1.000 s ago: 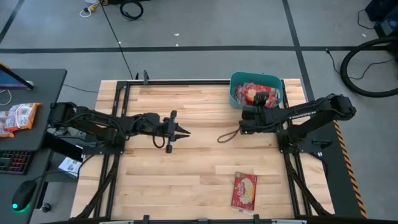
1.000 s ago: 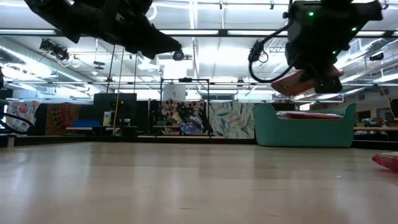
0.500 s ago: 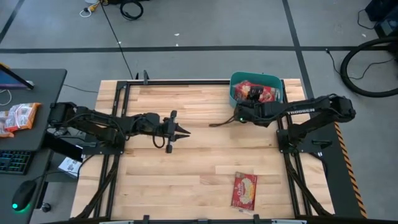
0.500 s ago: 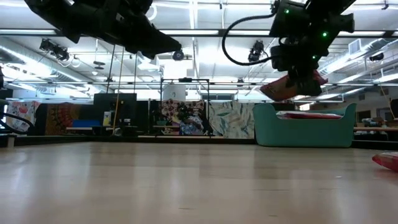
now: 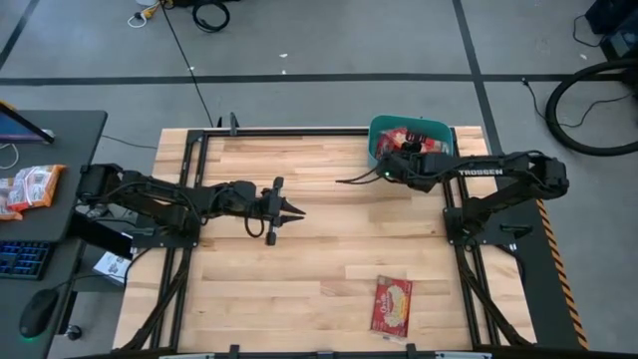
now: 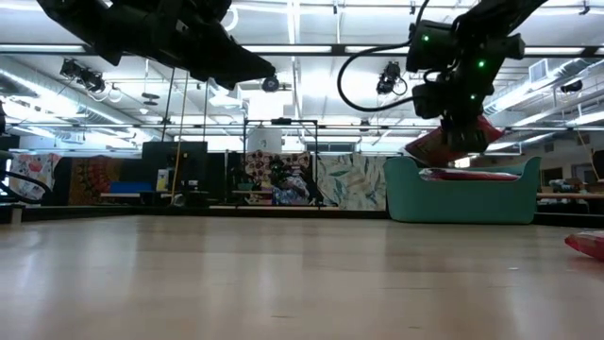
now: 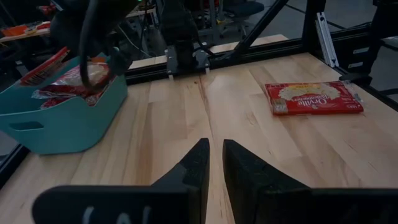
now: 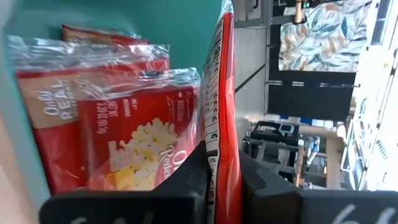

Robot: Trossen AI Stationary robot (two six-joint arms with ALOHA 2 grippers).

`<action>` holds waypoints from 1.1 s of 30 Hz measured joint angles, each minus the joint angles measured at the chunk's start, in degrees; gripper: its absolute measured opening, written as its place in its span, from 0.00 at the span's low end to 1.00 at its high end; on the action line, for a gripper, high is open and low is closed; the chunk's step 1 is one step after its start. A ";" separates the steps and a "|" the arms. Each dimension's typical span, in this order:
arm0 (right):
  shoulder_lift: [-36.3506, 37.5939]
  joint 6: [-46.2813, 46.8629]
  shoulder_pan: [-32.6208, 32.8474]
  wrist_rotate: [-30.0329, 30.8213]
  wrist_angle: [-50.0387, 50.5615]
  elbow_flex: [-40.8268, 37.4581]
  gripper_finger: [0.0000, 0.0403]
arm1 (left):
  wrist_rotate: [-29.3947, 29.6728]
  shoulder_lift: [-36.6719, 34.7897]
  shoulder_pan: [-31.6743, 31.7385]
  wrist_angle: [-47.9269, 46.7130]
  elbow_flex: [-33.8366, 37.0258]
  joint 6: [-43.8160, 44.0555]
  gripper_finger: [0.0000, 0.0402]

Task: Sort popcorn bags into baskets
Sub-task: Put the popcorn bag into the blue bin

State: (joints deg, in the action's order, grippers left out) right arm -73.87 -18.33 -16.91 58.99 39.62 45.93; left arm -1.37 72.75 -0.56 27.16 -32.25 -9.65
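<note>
My right gripper (image 8: 214, 168) is shut on a red popcorn bag (image 6: 444, 144) and hangs over the near-left part of the teal bin (image 5: 376, 150), just above its rim (image 6: 462, 172). Several more red bags (image 8: 124, 124) lie inside the bin. One bag (image 5: 392, 304) lies flat on the table near the near edge, and it also shows in the left wrist view (image 7: 313, 98). My left gripper (image 5: 294, 212) is slightly open and empty, and it hovers above the middle of the table's left half. My right gripper pinches the bag between its two fingers at one edge (image 8: 215, 146); the wrist view shows the packet edge-on, running forward from the fingers. The bag is lifted clear and is tilted above the bin's rim (image 6: 429, 151).
Bare wood lies between the two arms and around the loose bag. A black frame rail (image 5: 289, 131) runs along the far edge. A side desk (image 5: 40, 189) to the left carries more packets, a keyboard and a mouse.
My right arm has swung toward the far edge, carrying the held bag over the bin and a little lower, closer to the rim. The bag has stayed in the shut fingers. The loose bag has not moved.
</note>
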 joint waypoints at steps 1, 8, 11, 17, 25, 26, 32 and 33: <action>0.00 -0.33 -0.35 0.10 -0.09 0.00 0.09 | 0.00 0.00 0.00 0.00 0.00 0.00 0.12; -0.06 -2.86 -2.96 -2.35 -2.89 0.00 0.09 | 0.00 0.00 0.00 0.00 0.00 -0.02 0.12; -0.84 -2.41 -4.58 -2.77 -2.96 0.00 0.10 | 0.00 0.02 -0.01 0.00 0.00 -0.02 0.12; -4.65 -2.38 -6.89 -6.03 -3.35 0.00 0.13 | 0.00 0.02 -0.02 0.00 -0.02 0.00 0.13; -7.51 -1.69 -6.43 -7.04 -2.09 0.00 0.31 | 0.00 0.02 -0.02 -0.02 -0.02 0.00 0.13; -7.21 -1.12 -6.14 -6.61 -1.77 0.00 0.35 | 0.00 0.02 -0.02 -0.04 -0.02 0.00 0.13; -3.39 2.09 -4.49 -2.81 4.50 0.02 0.52 | 0.00 0.02 -0.02 -0.48 -0.07 0.00 0.13; -2.49 2.74 -4.16 -3.34 5.67 0.02 0.54 | 0.00 0.02 -0.02 -0.48 -0.07 0.00 0.13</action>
State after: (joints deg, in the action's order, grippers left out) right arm -76.35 -15.59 -21.07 55.66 45.30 45.95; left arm -1.37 72.77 -0.58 26.68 -32.32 -9.65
